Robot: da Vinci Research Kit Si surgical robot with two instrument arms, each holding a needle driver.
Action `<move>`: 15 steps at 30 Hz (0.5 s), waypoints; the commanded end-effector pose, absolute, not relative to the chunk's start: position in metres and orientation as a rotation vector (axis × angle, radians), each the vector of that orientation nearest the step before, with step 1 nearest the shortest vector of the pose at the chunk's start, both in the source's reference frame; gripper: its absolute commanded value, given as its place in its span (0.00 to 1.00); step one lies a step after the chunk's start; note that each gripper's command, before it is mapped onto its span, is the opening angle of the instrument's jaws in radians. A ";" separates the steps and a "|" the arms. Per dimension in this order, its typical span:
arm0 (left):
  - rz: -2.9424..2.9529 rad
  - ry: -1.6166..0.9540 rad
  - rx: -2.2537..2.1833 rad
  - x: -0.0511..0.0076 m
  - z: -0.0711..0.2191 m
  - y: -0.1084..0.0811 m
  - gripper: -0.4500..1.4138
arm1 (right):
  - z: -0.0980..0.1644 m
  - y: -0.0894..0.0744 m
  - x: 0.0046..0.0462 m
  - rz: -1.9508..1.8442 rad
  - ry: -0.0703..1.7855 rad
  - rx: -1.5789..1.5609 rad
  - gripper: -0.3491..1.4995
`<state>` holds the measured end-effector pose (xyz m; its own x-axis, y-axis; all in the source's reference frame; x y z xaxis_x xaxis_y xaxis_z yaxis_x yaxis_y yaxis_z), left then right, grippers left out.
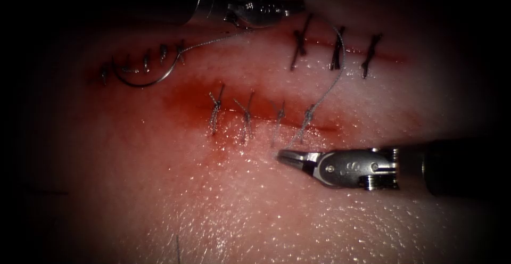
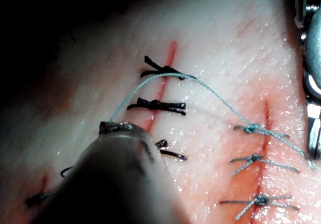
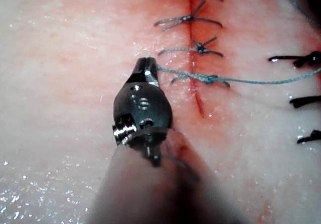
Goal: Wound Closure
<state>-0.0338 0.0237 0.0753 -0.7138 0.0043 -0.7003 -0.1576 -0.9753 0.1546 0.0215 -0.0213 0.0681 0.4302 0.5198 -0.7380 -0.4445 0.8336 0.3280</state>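
- Endoscope view: right tool low beside the cut, jaws clamped on the short thread end at the rightmost stitch.
- Left tool at top, gripping the long thread.
- Needle lying loose on the tissue, far left, held by neither tool.

Your right tool is polished, gleaming metal on a dark matt shaft; the left tool at the frame's upper middle shines likewise. The tissue looks wet, glossy and finely pebbled. The thread is pale, twisted fibre, matt. The needle is thin smooth metal.
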 end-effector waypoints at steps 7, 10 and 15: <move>2.810 0.310 -1.149 -0.0343 0.076 0.024 0.00 | 0.067 -0.023 0.0216 0.921 0.983 0.255 0.00; 2.813 0.306 -1.148 -0.0343 0.076 0.024 0.00 | 0.066 -0.023 0.0219 0.781 1.036 0.297 0.00; 2.816 0.303 -1.155 -0.0339 0.076 0.023 0.00 | 0.065 -0.024 0.0217 0.716 1.071 0.290 0.00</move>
